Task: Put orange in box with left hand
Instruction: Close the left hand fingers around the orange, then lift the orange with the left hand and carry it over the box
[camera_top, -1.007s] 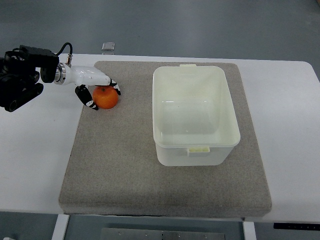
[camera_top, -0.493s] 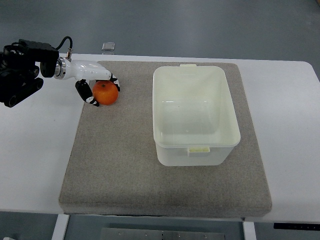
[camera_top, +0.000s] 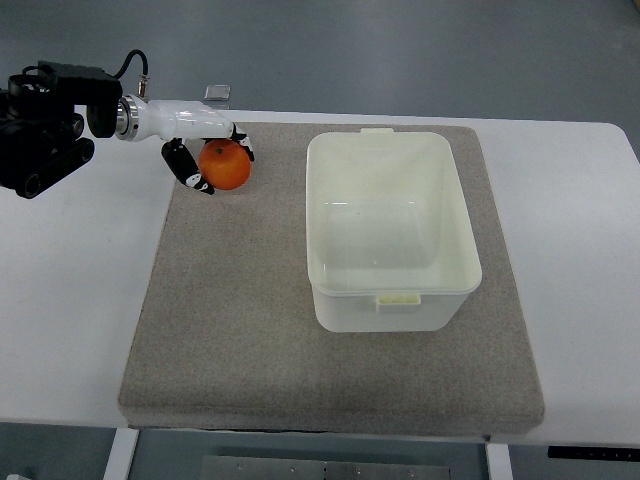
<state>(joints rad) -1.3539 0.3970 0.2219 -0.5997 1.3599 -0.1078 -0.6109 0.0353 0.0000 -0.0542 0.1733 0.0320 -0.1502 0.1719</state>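
Left robot hand (camera_top: 208, 152) w/ orange (camera_top: 225, 165) near unlabelled box (camera_top: 390, 228)

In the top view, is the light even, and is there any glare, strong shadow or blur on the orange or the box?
Top view: light is soft and even; the orange in the left hand is sharp, with only a faint shadow on the grey mat; the white box shows mild bright patches inside, no harsh glare; no visible blur.

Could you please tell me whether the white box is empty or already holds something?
Empty. The box shows only its bare pale floor; the orange is outside it, in the left hand.
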